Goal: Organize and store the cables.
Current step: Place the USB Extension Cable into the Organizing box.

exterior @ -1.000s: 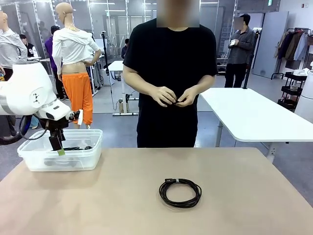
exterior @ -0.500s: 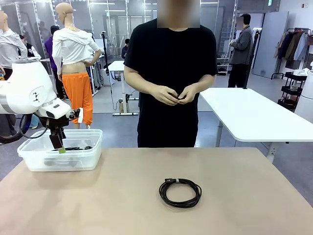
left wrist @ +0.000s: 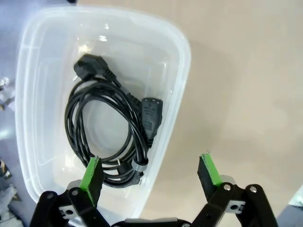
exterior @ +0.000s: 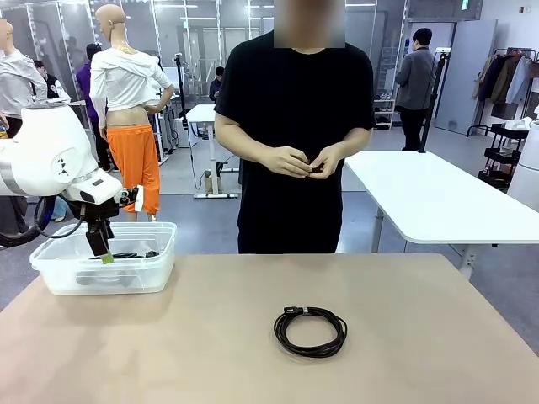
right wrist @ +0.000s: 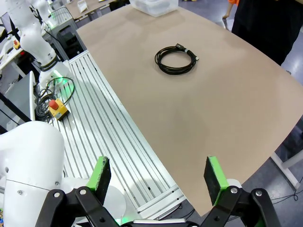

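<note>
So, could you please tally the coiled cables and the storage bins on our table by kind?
Clear plastic bin: 1
Coiled black cables: 2, the loose cable and the stored cable
Total: 3

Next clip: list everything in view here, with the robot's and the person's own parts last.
coiled cable on table: one, black, lying free mid-table
coiled cable in bin: one, black, with plug ends, inside the bin
bin: one, clear plastic, far left of the table
table: one, tan
person's hands: two, together at the waist at the far side, on something small and dark
left hand: one, black with green pads, open above the bin
right hand: one, same colours, open, high off the table's edge
</note>
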`<state>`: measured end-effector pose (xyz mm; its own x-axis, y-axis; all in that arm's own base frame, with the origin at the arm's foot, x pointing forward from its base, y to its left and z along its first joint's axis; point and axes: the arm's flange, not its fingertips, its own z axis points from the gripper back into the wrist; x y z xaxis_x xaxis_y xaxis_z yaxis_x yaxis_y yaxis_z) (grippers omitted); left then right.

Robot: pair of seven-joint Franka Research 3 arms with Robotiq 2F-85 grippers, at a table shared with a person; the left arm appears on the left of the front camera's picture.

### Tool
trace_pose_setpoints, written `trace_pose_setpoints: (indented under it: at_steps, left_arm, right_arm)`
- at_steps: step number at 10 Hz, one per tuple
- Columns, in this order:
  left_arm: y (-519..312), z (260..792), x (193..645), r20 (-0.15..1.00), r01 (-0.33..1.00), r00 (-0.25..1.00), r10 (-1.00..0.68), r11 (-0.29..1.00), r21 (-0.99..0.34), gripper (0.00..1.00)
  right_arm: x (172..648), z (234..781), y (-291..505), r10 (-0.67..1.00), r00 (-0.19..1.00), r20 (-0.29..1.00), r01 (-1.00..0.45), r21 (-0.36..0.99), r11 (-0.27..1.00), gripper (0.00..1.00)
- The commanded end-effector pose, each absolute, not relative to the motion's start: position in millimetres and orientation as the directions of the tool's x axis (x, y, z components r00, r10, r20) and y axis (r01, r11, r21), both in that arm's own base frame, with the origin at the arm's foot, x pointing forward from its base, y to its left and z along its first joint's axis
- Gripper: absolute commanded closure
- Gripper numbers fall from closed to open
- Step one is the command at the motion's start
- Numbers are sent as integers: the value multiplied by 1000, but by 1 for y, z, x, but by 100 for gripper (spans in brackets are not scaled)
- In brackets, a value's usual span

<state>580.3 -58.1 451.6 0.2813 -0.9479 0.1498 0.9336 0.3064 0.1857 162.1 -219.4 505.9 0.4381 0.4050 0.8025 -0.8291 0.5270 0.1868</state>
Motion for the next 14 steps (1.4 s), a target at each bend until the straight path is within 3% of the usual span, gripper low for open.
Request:
trace_pose_setpoints:
  at_steps: [1,4,8,9,11,12,14]
  left_arm:
    - [-18,512,555,355,941,273,-894,325,95,0]
    - [46,548,469,614,944,235,-754,328,43,0]
    - [96,520,364,802,906,295,-520,419,-61,0]
    - [111,502,341,804,858,320,-502,514,-20,0]
    - [136,479,324,853,841,329,-405,536,-70,0]
    - [139,474,329,860,868,320,-397,486,-98,0]
    - [135,483,323,819,851,362,-445,516,-97,0]
  right_arm:
    - [164,507,-223,411,446,796,-826,188,532,0]
    - [164,507,-223,411,446,796,-826,188,532,0]
    - [164,507,-223,411,446,796,-826,188,532,0]
    - [164,507,-223,411,446,796,-826,188,532,0]
    - [164,507,-223,411,446,796,-826,188,532,0]
    - [164,507,-223,411,446,796,-826,188,532,0]
    - [164,507,-223,411,446,796,-826,188,532,0]
